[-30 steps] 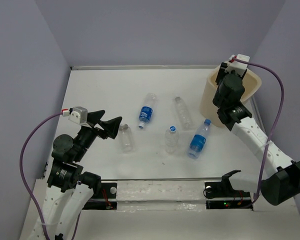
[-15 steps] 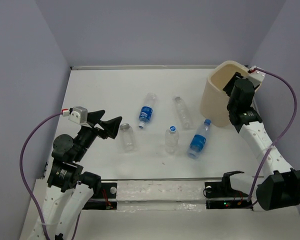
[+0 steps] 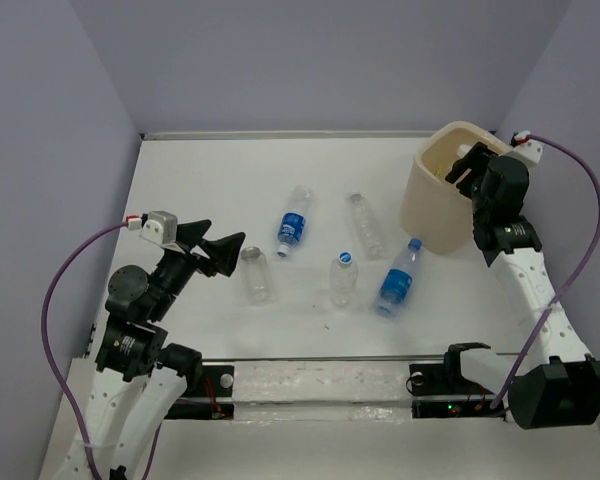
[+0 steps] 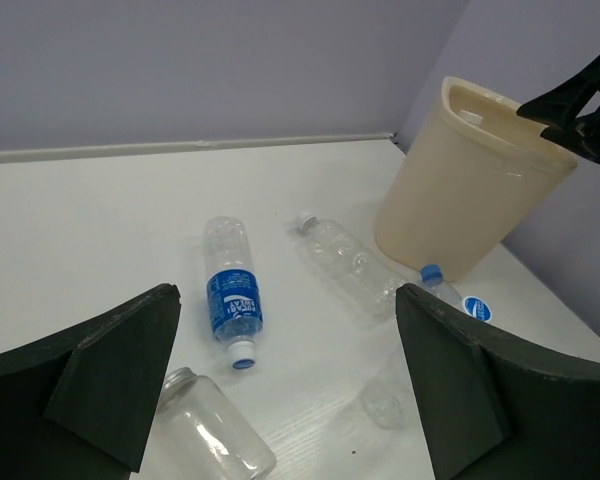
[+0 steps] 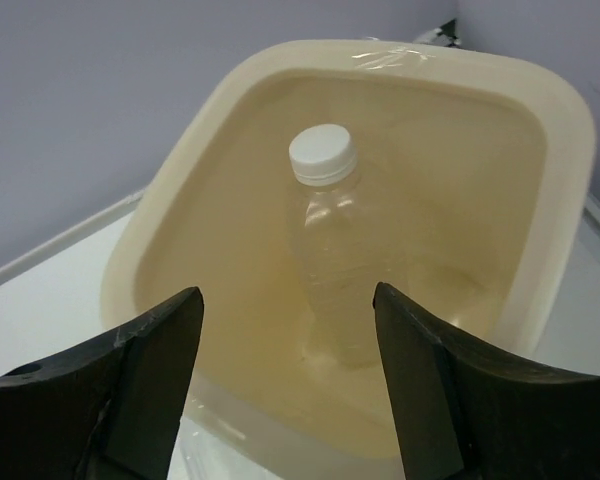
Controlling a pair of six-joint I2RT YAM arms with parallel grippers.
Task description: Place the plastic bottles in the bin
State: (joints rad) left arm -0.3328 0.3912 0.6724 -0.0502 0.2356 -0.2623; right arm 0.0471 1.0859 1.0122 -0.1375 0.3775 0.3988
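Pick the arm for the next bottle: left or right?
Left, probably. The left hand, open, hovers beside the nearest unlabelled bottle; the right hand, also open, is up at the bin, where a white-capped bottle already stands, farther from the rest.

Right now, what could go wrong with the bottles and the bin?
The right gripper hangs open just over the rim of the bin. If it pulls away carelessly, it might knock the tall bin over and spill the white-capped bottle inside. The blue-labelled bottle lying on the table near the bin is round, so it might roll away when fingers nudge it.
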